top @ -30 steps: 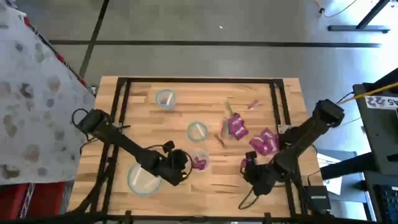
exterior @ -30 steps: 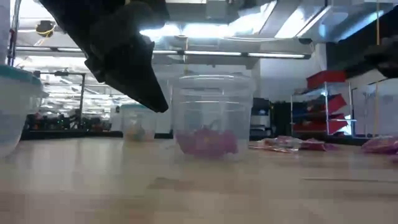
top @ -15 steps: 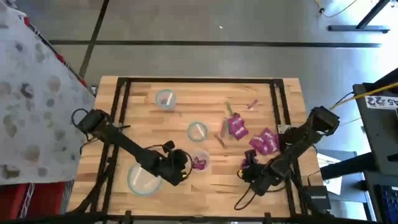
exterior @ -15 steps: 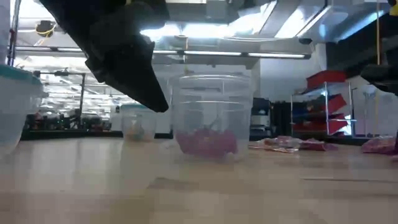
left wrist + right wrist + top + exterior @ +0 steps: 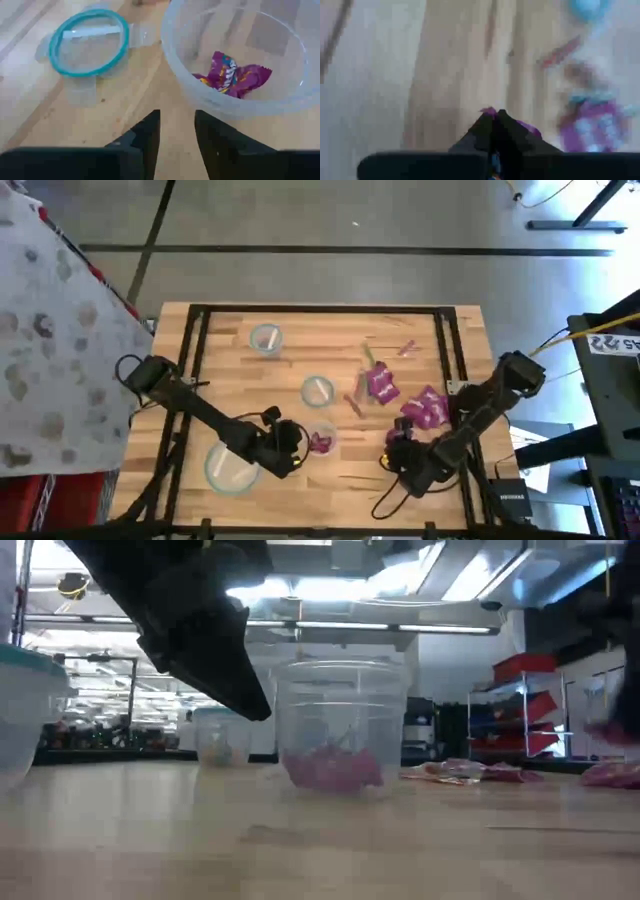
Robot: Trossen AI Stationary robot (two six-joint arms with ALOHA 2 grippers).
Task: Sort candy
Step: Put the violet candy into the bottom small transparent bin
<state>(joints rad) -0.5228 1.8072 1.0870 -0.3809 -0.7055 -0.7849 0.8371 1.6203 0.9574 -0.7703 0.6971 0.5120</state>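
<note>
**Right gripper pinches a purple sweet beside the clear tub**

The right gripper [image 5: 495, 116], fingers pressed together, clamps a magenta-purple wrapped candy [image 5: 532, 131] to the right of the clear round plastic tub [image 5: 320, 437]. The left gripper [image 5: 176, 131], fingers apart and empty, hangs just left of that tub, which holds magenta packets [image 5: 232, 78]. More purple packets [image 5: 423, 408] lie beyond.

- Right gripper [image 5: 392, 452]: fingers went from parted to closed together.
- Right gripper: shifted slightly toward the pile of magenta candy [image 5: 425, 408].
</note>
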